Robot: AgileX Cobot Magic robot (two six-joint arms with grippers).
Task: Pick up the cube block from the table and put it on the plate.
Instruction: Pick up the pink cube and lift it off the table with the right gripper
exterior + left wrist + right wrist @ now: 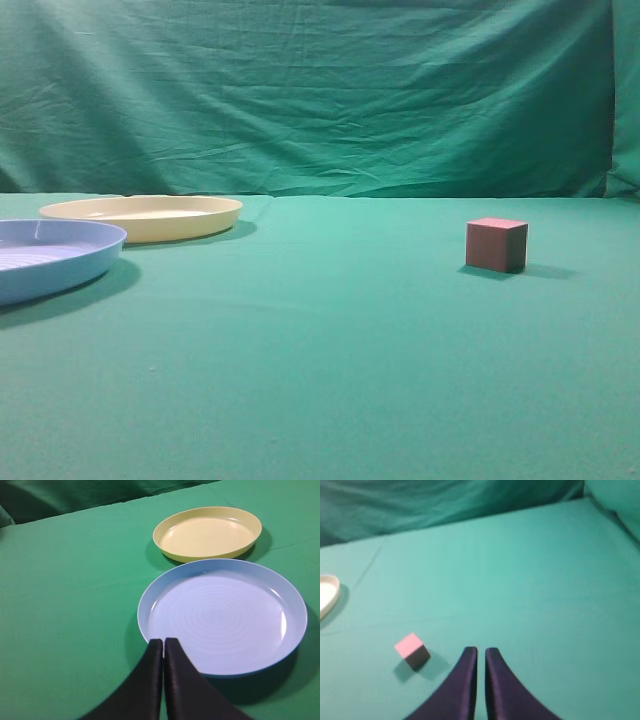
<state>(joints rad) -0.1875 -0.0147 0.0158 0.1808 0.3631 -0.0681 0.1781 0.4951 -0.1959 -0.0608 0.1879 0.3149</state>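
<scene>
The small red cube block sits on the green table at the right. In the right wrist view the cube block lies left of my right gripper, which is shut and empty, apart from the cube. The cream plate lies at the far left; it shows whole in the left wrist view and as an edge in the right wrist view. My left gripper is shut and empty, its tips over the near rim of the blue plate. Neither gripper shows in the exterior view.
A light blue round plate lies at the left edge, in front of the cream plate, and fills much of the left wrist view. A green cloth backdrop hangs behind the table.
</scene>
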